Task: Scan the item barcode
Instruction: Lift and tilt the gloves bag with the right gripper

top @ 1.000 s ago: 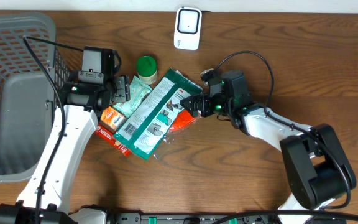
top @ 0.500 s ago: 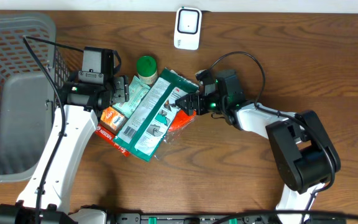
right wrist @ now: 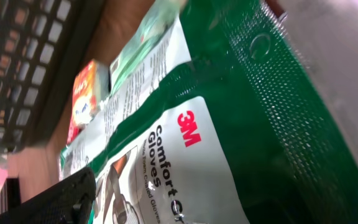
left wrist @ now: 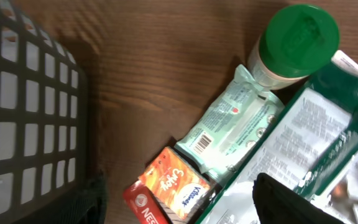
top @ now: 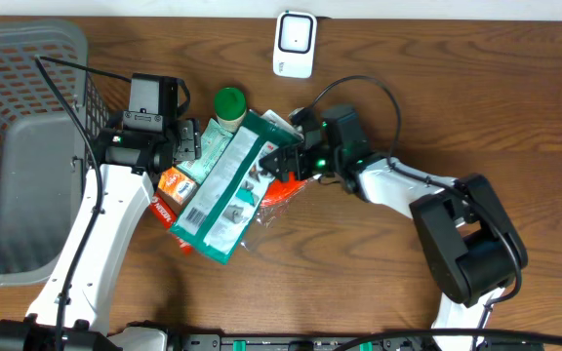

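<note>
**Right fingers spread at the glove package; left fingers released over the pile**

The right fingers [right wrist: 48,199] stand wide apart and clamp nothing. They sit at the end of the glove package [top: 224,185] that faces the desk's right edge, pressed close to it. Whether that end lies between them or only against them cannot be told. In the right wrist view the package's green printed back fills the frame at close range. From overhead its white back label faces up, with a barcode near the end toward the near edge.

The left fingers [left wrist: 291,199] are also released and hold nothing. They hang above a pale green wipes pack [top: 208,146].

The glove package lies slantwise left of the desk's middle, about midway between the far edge and the near one. It rests over the other goods. The wipes pack is tucked partly under its left side. An orange tissue pack [top: 176,182] and a red packet [top: 167,208] lie beside that, toward the near edge. A green-lidded bottle [top: 229,105] stands just beyond the package's far end. Something orange [top: 279,191] shows under the package's right side.

The white scanner [top: 295,43] lies at the far edge of the desk [top: 476,88], well apart from the package. A grey basket [top: 18,146] fills the desk's left edge.
</note>
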You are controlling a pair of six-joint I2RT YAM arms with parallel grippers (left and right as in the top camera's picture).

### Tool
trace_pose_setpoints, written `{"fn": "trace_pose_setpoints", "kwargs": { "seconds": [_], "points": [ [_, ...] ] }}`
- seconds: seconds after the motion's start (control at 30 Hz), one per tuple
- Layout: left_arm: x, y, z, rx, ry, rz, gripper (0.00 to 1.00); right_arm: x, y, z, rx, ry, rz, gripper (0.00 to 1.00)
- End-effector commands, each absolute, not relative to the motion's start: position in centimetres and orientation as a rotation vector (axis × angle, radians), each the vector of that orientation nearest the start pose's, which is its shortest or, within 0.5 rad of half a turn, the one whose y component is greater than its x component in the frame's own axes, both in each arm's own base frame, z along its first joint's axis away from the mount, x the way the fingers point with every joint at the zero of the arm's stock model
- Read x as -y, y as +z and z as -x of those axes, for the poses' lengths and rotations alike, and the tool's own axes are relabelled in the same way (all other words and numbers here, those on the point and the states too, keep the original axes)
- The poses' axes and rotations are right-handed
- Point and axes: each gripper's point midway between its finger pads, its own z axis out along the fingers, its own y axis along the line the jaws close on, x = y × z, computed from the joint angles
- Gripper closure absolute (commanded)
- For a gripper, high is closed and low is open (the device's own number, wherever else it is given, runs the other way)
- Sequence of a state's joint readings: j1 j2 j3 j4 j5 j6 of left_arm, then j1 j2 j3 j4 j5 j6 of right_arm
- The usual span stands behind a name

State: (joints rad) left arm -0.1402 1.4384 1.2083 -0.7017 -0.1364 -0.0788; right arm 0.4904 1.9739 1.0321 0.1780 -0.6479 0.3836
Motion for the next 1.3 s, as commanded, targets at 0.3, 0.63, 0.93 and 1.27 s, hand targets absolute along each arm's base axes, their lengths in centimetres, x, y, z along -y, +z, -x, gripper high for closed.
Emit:
{"fn": "trace_pose_setpoints", "kwargs": {
  "seconds": [0.3, 0.63, 0.93, 1.27],
  "points": [
    [2.2, 17.5, -37.5, -2.523, 0.141, 0.0, 0.25, -32.4, 3.8, -35.3, -2.45, 1.126, 0.498, 0.47],
    [1.8, 17.5, -37.4, -2.525, 0.167, 0.007, 0.25, -30.7, 3.8, -36.4, -2.458, 1.139, 0.444, 0.95],
    [1.8, 17.5, -37.4, -2.525, 0.17, 0.007, 0.25, -29.9, 4.2, -36.6, -2.446, 1.191, 0.454, 0.52],
    [1.8, 17.4, -37.3, -2.529, 0.171, 0.007, 0.25, -32.2, 4.8, -34.5, -2.439, 1.287, 0.521, 0.38]
  ]
}}
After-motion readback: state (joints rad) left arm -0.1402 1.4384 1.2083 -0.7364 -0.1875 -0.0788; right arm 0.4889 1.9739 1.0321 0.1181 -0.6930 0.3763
